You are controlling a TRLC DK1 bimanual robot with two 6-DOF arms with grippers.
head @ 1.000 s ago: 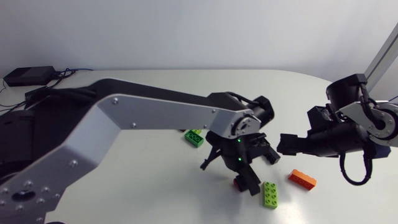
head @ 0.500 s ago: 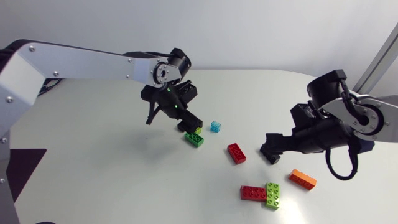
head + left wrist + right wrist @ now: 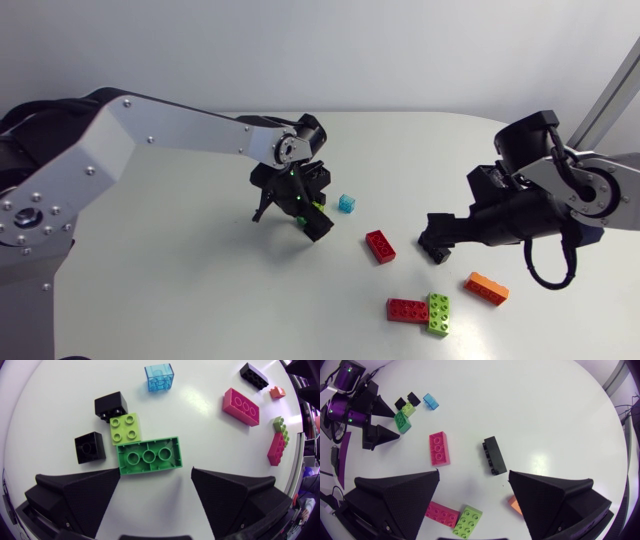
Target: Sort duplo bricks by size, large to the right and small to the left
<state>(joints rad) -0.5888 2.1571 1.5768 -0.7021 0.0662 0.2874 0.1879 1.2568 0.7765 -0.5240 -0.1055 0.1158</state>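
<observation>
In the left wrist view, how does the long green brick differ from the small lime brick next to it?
The green brick is long and rectangular; the lime brick is short and square. The green brick is darker, the lime brick yellowish. The lime brick shows four studs, the green brick three rings in a row. Both lie flat, edges touching, ahead of the open left gripper.

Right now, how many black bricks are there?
3. Two small black bricks beside the lime brick ahead of the left gripper; a long black brick ahead of the right gripper. Others may be hidden.
</observation>
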